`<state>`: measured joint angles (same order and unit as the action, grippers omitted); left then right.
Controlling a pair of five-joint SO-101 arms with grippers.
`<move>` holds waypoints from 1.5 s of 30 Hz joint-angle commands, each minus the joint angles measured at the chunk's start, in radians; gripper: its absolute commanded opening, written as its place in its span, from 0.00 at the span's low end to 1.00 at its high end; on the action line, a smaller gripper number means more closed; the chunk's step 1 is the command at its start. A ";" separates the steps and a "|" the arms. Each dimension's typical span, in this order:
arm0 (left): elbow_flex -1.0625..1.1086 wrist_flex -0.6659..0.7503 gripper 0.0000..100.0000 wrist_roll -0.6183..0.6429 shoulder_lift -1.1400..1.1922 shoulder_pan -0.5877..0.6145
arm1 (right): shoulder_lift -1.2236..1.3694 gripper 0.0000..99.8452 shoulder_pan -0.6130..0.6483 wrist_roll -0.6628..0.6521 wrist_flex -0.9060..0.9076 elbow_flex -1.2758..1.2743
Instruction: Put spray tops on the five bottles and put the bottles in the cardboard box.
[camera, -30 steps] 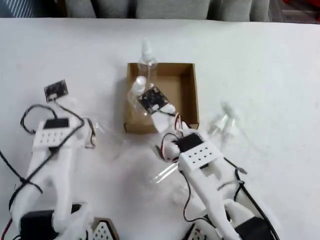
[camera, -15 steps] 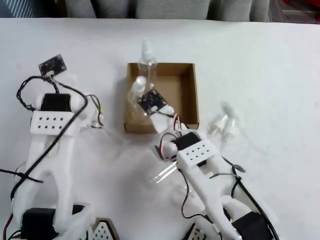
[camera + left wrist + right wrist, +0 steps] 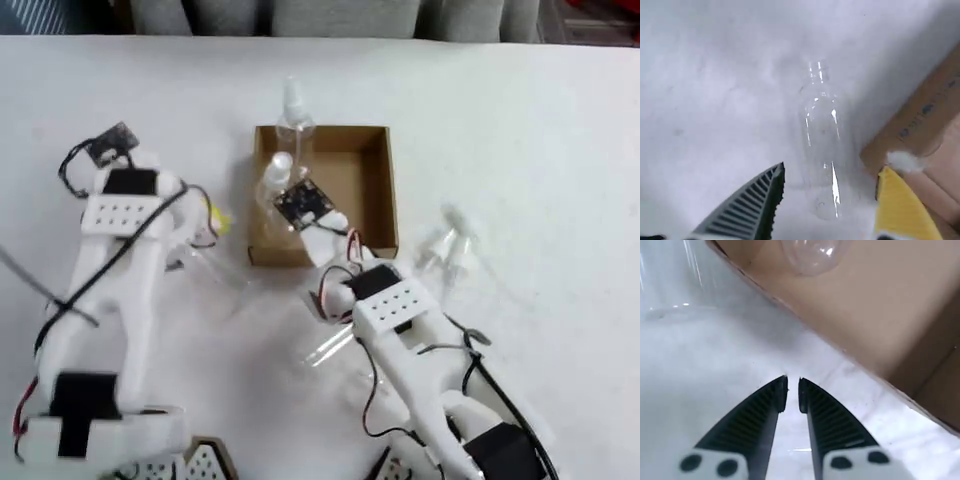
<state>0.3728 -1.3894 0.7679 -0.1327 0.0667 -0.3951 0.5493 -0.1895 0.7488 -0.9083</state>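
A clear bottle (image 3: 822, 145) without a top lies on the white table beside the cardboard box (image 3: 927, 125). My left gripper (image 3: 831, 172) is open just above it, grey finger on one side, yellow finger on the other. In the high view this gripper (image 3: 205, 228) hangs left of the box (image 3: 385, 180), over the lying bottle (image 3: 215, 262). A bottle with a white spray top (image 3: 278, 175) lies inside the box at its left wall. My right gripper (image 3: 792, 387) is shut and empty, by the box's front wall (image 3: 880, 305); in the high view it (image 3: 318, 228) sits at the box's front edge.
Another bottle with a spray top (image 3: 293, 105) stands at the box's far edge. Loose clear spray tops (image 3: 445, 245) lie right of the box. One more clear bottle (image 3: 330, 345) lies near the right arm's forearm. Cables trail along both arms.
My left arm has swung away from the table's front and rightward, bringing its gripper over the lying bottle beside the box. The right arm has stayed put.
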 commanded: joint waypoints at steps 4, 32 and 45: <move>-0.106 0.043 0.40 0.100 0.211 -0.010 | -0.002 0.02 -0.013 -0.008 -0.016 0.049; -0.025 0.319 0.13 0.144 0.364 0.045 | -0.001 0.02 -0.022 -0.008 -0.018 0.046; -0.038 0.236 0.02 -0.255 0.355 -0.005 | -0.001 0.02 -0.051 -0.008 -0.018 0.044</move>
<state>0.3606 -1.0825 0.7035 0.2401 0.0913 -0.3951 0.5109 -0.1895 0.7488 -0.9083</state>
